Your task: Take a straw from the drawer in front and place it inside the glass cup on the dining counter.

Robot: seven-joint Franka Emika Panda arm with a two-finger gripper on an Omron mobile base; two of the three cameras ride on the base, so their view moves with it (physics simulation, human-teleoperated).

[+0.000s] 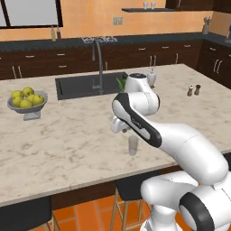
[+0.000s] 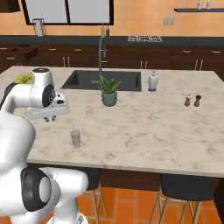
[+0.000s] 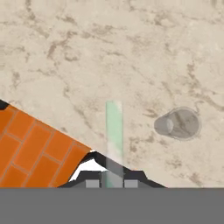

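A grey bowl of fruit (image 1: 27, 100) sits at nine o'clock. Potted plant (image 2: 109, 91) stands centre, white vase (image 2: 152, 81) at one o'clock of it, salt and pepper shakers (image 2: 192, 100) at three o'clock.

Counter (image 1: 67, 144): cream-beige slab, grey-brown marble veining. Sink (image 1: 76, 85): dark charcoal, with grey metal tap (image 1: 98, 63). Cup (image 2: 75, 138): clear greyish glass. Straw (image 3: 114, 135): pale, with green-white tint in hand view, thin whitish line in right base view. Gripper (image 3: 112, 183): dark grey tips. Bowl (image 1: 27, 107): grey, holding yellow-green fruit (image 1: 27, 97). Plant (image 2: 109, 85): green leaves, dull green pot. Vase (image 2: 152, 81): white. Shakers (image 2: 192, 100): brown and near-black, one pale top, one near-black top. Floor (image 3: 30, 148): orange brick-pattern tiles. Back wall (image 1: 90, 18): mottled orange. Rear cabinets (image 2: 131, 54): dark brown, silver handles. Stools (image 2: 183, 186): dark seats.
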